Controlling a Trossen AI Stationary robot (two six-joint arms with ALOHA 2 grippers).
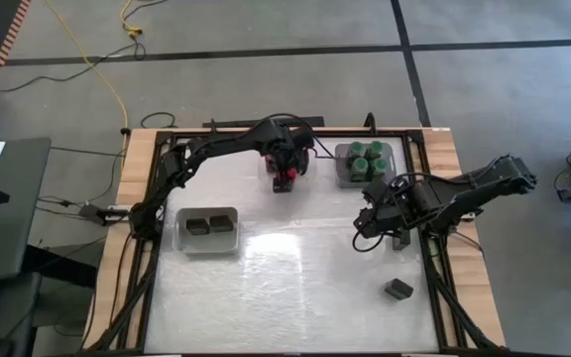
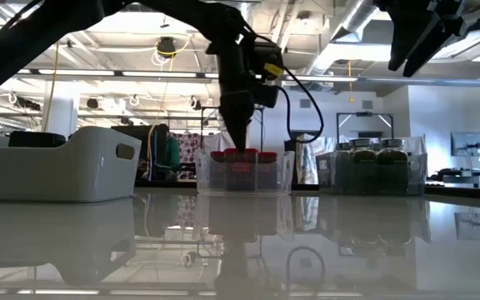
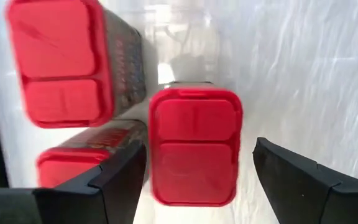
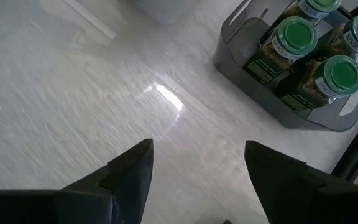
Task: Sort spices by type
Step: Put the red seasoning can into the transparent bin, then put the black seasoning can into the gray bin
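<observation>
mostly sorted: red spices (image 3: 194,146) in clear tray (image 2: 286,171) under left gripper (image 3: 197,180), fingers apart; green jars (image 4: 297,34) and two tins (image 1: 209,225) trayed. two tins (image 1: 399,289) left on surface (image 1: 295,288); right gripper (image 4: 194,165) hovers empty, fingers apart.

We're looking over a glossy white table (image 1: 295,288) on a wooden base, set on grey concrete floor (image 1: 266,25) crossed by dark lines, a yellow cable (image 1: 102,69) trailing. Beyond, we see exposed ceiling ducts (image 2: 352,17) and bright hanging lights (image 2: 167,46).
</observation>
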